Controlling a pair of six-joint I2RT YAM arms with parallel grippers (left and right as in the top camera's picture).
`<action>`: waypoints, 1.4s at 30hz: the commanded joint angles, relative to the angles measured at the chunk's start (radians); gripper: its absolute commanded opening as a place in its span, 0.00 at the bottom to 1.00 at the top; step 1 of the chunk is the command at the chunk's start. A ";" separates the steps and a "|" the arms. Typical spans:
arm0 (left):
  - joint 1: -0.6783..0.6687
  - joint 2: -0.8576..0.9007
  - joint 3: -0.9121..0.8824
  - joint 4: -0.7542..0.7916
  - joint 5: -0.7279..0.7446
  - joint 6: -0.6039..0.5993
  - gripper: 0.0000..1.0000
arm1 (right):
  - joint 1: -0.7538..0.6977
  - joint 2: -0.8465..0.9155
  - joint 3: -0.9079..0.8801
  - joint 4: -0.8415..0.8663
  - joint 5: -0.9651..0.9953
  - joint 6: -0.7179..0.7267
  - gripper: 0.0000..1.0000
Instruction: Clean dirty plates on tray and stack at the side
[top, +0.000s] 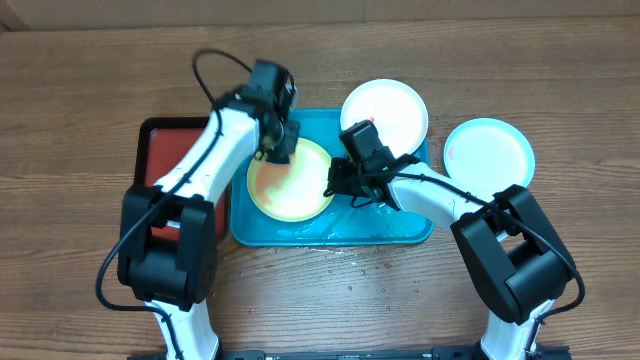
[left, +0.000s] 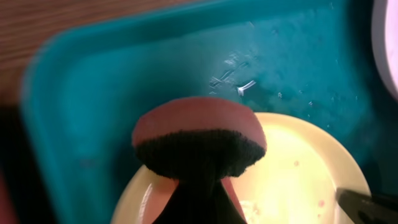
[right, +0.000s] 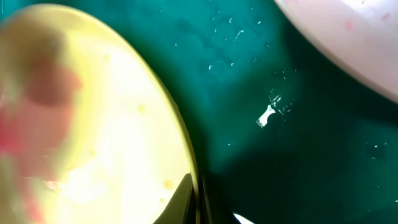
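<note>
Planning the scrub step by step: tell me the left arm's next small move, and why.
Probably sweep the sponge in the left gripper across the yellow-green plate: red-orange smears show on it, and the right gripper seems to pin its rim on the tray.

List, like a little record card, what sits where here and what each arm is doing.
Centre: large turquoise rectangular plastic tray
On tray: round yellow-green plastic plate, smeared red-orange
Tray's far right corner: round white plastic plate, overlapping the rim
Right of tray: round pale blue plastic plate
Left gripper: holds pink-and-black sponge over yellow-green plate's edge
Right gripper: at that plate's right edge
</note>
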 joint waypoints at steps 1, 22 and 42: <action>0.039 -0.005 0.159 -0.127 -0.098 -0.105 0.04 | -0.008 0.004 0.004 -0.002 0.006 0.018 0.04; 0.104 -0.005 0.225 -0.324 0.001 -0.129 0.04 | 0.045 -0.113 0.188 -0.456 0.267 0.002 0.04; 0.104 -0.005 0.225 -0.321 0.035 -0.129 0.04 | 0.333 -0.318 0.188 -0.636 1.094 0.010 0.04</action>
